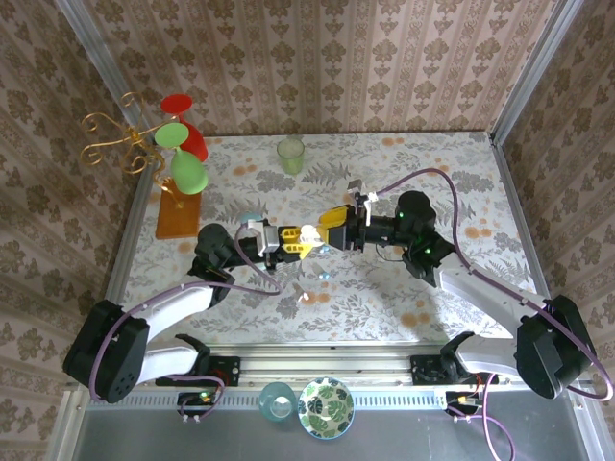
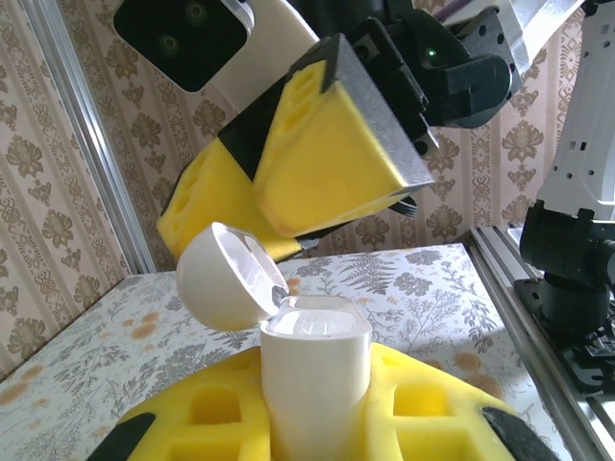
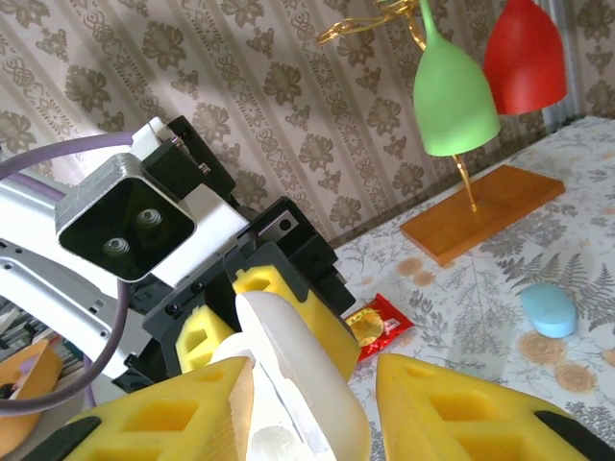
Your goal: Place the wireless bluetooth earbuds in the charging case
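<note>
My left gripper [image 1: 286,242] is shut on a white charging case [image 2: 315,384], which stands upright between its yellow foam fingers [image 2: 432,413]. The case's round lid [image 2: 226,277] is swung open to the left. My right gripper [image 1: 332,224] faces it from the right, its yellow fingers [image 2: 317,158] hanging just above the case. In the right wrist view its jaws [image 3: 312,384] stand apart around the open lid [image 3: 298,365]; one finger [image 3: 173,413] is against it, while a gap remains on the other side. Two tiny pale earbuds [image 1: 306,291] lie on the table below the grippers.
A gold stand with red and green glasses [image 1: 181,144] on an orange base [image 1: 179,217] sits at the far left. A green cup [image 1: 291,154] stands at the back. A light blue case [image 3: 550,309] and a red packet [image 3: 380,325] lie near the left arm.
</note>
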You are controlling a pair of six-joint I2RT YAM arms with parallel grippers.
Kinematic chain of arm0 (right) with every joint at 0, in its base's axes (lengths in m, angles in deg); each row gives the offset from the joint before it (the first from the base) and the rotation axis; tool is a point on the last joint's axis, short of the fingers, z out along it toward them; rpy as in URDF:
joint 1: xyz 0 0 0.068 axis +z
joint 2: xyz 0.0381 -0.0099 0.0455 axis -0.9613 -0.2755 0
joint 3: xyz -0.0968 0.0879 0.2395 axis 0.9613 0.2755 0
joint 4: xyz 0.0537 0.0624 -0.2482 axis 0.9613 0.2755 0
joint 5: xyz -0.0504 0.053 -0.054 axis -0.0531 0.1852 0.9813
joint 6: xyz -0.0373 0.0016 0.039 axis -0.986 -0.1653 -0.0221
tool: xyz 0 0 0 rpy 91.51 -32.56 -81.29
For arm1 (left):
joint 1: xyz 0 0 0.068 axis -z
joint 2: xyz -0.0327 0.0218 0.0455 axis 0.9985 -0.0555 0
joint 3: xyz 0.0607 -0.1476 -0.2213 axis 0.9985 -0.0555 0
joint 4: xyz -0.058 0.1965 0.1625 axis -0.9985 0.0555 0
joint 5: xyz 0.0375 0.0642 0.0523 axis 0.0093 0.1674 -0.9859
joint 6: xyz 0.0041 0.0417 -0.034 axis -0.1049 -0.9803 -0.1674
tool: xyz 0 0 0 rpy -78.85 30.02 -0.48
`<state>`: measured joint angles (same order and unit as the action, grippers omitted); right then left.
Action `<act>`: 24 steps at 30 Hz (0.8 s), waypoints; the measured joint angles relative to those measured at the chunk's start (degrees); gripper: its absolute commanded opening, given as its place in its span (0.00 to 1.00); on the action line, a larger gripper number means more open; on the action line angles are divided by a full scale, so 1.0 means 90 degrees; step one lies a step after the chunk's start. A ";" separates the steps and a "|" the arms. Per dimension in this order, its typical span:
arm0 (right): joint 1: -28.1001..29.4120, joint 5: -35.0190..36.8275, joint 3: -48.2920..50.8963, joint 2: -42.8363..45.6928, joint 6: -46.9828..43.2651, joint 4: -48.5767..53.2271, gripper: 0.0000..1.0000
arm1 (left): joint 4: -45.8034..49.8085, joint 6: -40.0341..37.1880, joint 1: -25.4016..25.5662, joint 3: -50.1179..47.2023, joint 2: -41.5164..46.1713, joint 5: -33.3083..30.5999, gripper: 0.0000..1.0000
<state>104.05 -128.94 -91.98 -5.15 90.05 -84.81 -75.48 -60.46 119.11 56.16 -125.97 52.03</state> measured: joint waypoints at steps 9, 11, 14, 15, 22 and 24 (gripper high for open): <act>-0.0010 -0.0027 0.0168 0.0000 0.0032 -0.0503 0.51 | -0.0219 0.0738 0.0034 0.0107 -0.0002 -0.0534 0.01; -0.0012 -0.0019 0.0216 -0.0002 0.0029 -0.0583 0.51 | -0.0250 0.0967 0.0041 0.0199 -0.0002 -0.0624 0.00; -0.0012 -0.0034 0.0238 -0.0073 0.0039 -0.0721 0.50 | -0.0321 0.1277 0.0049 0.0296 -0.0002 -0.0821 0.00; -0.0012 -0.0044 0.0238 -0.0104 0.0046 -0.0772 0.49 | -0.0345 0.1358 0.0049 0.0308 -0.0002 -0.0867 0.00; -0.0012 -0.0148 0.0238 -0.0250 0.0136 -0.1081 0.39 | -0.0352 0.1676 0.0131 0.0359 0.0000 -0.0933 0.00; -0.0005 -0.0170 0.0238 -0.0250 0.0136 -0.1175 0.36 | -0.0313 0.1848 0.0153 0.0432 0.0000 -0.0901 0.00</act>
<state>104.01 -130.47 -89.84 -7.41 91.28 -95.39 -78.30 -43.83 120.49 60.05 -125.97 43.92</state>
